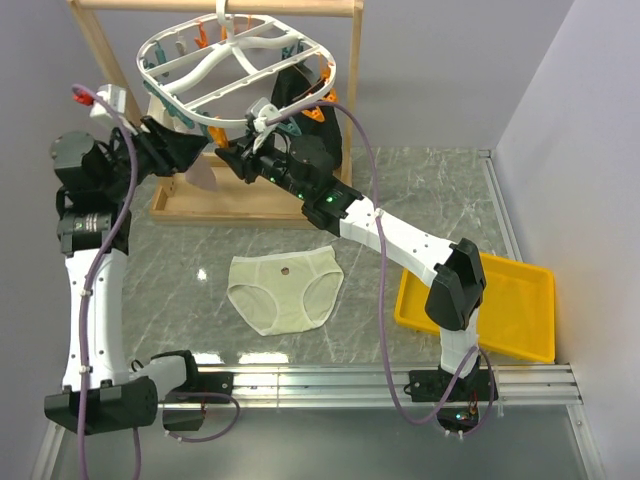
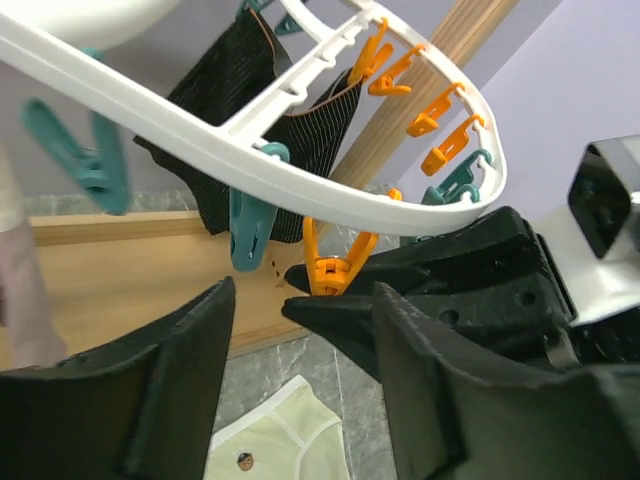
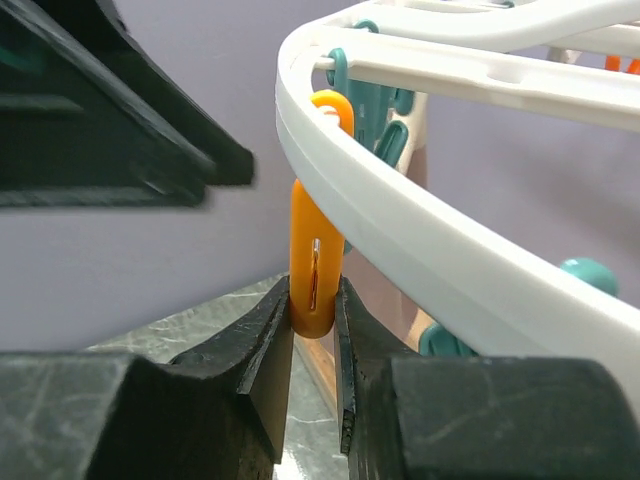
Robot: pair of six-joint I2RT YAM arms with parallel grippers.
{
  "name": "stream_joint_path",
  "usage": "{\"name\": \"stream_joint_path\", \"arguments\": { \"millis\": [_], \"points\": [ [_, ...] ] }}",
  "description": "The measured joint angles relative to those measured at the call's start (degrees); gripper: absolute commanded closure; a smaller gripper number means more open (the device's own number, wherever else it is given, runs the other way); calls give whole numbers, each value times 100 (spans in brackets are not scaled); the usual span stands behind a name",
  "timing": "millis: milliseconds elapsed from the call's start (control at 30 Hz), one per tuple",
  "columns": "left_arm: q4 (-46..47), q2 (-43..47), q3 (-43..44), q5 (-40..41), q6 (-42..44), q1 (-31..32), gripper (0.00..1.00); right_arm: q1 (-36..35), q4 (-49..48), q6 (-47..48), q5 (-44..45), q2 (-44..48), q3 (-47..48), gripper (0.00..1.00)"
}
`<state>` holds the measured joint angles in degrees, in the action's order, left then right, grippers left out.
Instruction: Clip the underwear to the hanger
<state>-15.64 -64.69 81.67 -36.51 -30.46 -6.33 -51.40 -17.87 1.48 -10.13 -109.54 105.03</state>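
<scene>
The cream underwear [image 1: 285, 290] lies flat on the marble table, with its dark spot near the waistband. Through the left wrist view I see the underwear [image 2: 285, 445] far below between my fingers. The white hanger [image 1: 235, 60] hangs from the wooden rack, ringed with teal and orange clips. My right gripper [image 3: 315, 298] is shut on the lower end of an orange clip [image 3: 315, 240] that dangles from the hanger's rim [image 3: 420, 230]. My left gripper [image 2: 305, 310] stands open just beside that orange clip [image 2: 335, 265], holding nothing. Both grippers meet under the hanger's near edge [image 1: 215, 150].
A black garment [image 1: 300, 90] hangs clipped at the hanger's right side. A beige-pink cloth [image 1: 207, 175] dangles at the left. The wooden rack's base [image 1: 240, 205] sits behind the underwear. A yellow tray [image 1: 520, 300] rests at the table's right.
</scene>
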Motion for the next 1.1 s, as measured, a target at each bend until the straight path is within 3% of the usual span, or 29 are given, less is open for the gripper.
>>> {"name": "stream_joint_path", "arguments": {
  "millis": [133,433,767,967,1100],
  "points": [
    [9,201,2,-522,-15,-339,25,0,-4,-57,-50,0,0,100],
    [111,116,85,-1117,-70,-313,29,2,-2,-155,-190,0,0,100],
    [-256,-240,452,-273,127,380,38,17,-2,-306,-280,0,4,100],
    [-527,-415,671,216,155,529,47,50,4,-317,-245,0,4,100],
    [-564,-496,732,417,240,560,48,46,28,-337,-306,0,4,100]
  ]
}}
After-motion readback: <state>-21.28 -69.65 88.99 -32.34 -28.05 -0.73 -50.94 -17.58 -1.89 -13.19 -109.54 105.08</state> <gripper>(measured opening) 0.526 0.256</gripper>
